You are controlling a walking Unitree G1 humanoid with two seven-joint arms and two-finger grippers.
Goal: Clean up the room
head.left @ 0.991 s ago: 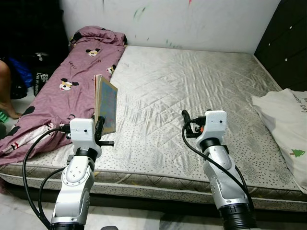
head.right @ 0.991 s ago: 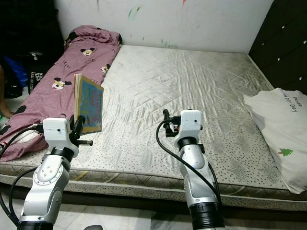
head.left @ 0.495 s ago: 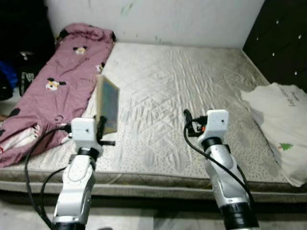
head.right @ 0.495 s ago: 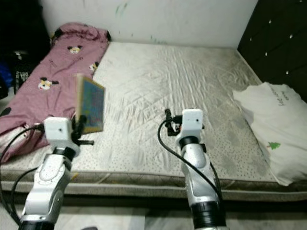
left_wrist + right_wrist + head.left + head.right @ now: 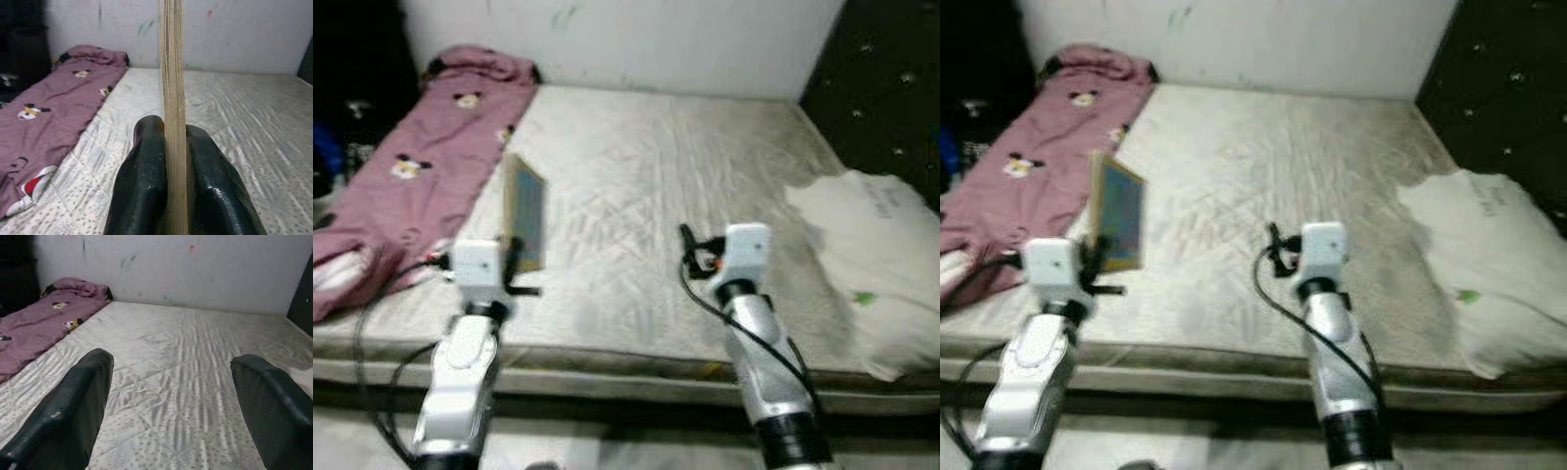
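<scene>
Far left on the bed: crumpled mauve quilt with cartoon-mouse print [image 5: 421, 186], lying along the left edge of the bare grey quilted mattress [image 5: 656, 196]. Next, left pincer [image 5: 166, 166], fingers clamped together on the bottom edge of a thin flat picture book with a blue-green cover [image 5: 526, 223]. The book stands upright, edge-on in the left wrist view, held above the mattress near its front-left part, just beside the quilt. Middle: right pincer [image 5: 171, 406], fingers wide apart, holding nothing, hovering over the front centre of the mattress. Far right: white pillow with a small green tree print [image 5: 867, 264], at the right edge of the bed against the dark tufted headboard [image 5: 881, 88]. Head views are blurred, so fine detail is unclear.

Judgement: the book is the item being tidied and is in carry.

Risks:
- Grip is only on one thin edge, so the tall book could pivot or slip out if the arm swings or the robot walks jerkily.
- Pages could fan open and shift the load.
- Book could clip the quilt or mattress edge when the robot turns left.
- Blur suggests camera motion, so placement could be misjudged.
</scene>
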